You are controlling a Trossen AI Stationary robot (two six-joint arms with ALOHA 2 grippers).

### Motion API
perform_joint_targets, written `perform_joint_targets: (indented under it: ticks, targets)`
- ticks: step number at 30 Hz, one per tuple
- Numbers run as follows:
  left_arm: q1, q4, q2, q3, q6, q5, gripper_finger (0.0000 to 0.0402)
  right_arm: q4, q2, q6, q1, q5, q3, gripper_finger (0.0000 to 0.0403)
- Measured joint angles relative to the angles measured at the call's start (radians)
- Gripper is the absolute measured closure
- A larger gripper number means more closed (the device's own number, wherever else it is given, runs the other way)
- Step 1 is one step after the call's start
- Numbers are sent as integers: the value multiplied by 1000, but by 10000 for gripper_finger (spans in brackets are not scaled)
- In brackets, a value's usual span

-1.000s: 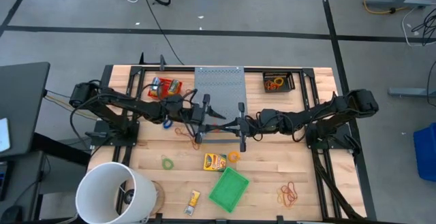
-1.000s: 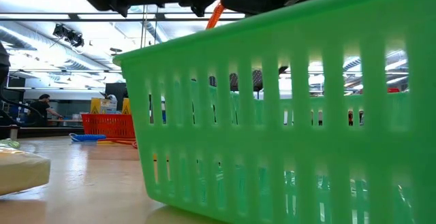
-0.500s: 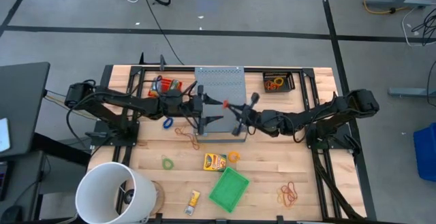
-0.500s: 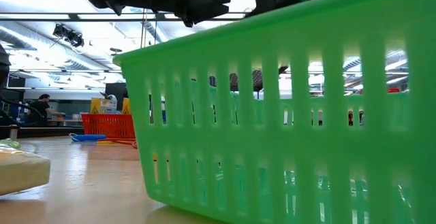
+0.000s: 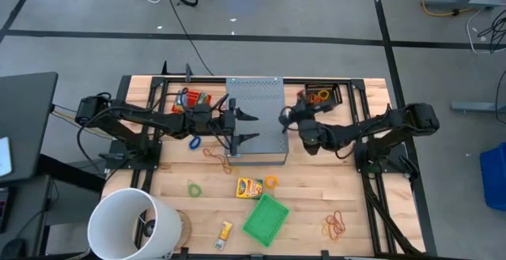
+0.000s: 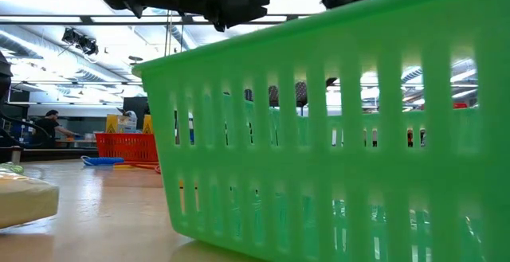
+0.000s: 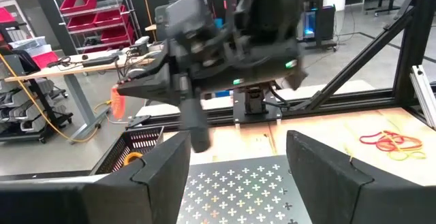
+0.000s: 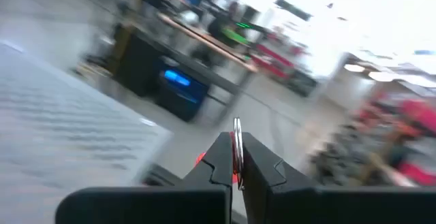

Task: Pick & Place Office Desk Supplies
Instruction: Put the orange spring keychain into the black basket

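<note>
Right gripper (image 5: 285, 118) was pinched shut on a thin red rubber band (image 8: 236, 149), which you could see caught between its fingertips in the right wrist view. It hung over the 3 o'clock edge of the grey perforated box (image 5: 254, 102), near the small black tray (image 5: 322, 96) at the table's 1 o'clock. Left gripper (image 5: 239, 127) stood open and empty over the box's 9 o'clock side, its two broad dark fingers (image 7: 162, 176) spread apart above the cross-punched metal.

You should expect the band to be nearly weightless, limp and stretchy; it would likely cling to the pads on release, so a clean wide opening may be needed. Bands lying flat on the table (image 5: 371, 212) are best taken where a loop lifts or crosses another.

More supplies lay on the pale wood: a red and orange tangle of bands (image 5: 336, 226) at 5 o'clock, a green band (image 5: 194, 188) at 8 o'clock, an orange ring (image 5: 271, 182) beside a yellow-orange printed packet (image 5: 249, 187) near centre. That packet looks flat and glossy, probably slippery; you would do better gripping it by an edge. A green slotted plastic basket (image 5: 265, 218) sat at 6 o'clock and a white bucket (image 5: 130, 224) at 7 o'clock.
</note>
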Motion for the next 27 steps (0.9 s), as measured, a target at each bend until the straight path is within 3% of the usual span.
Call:
perform_joint_targets:
  ticks: [3,8,22,27]
  targets:
    - [0,2,0,0,2,0,157,-75,0,44,-52,35,0,393]
    - [0,8,0,0,2,6,157,-270,0,260,-142,29,0,393]
    - [0,7,0,0,-2,11,157,-816,0,839,-383,-160,0,393]
    - [0,7,0,0,-8,12,157,-875,0,894,-450,-230,0,393]
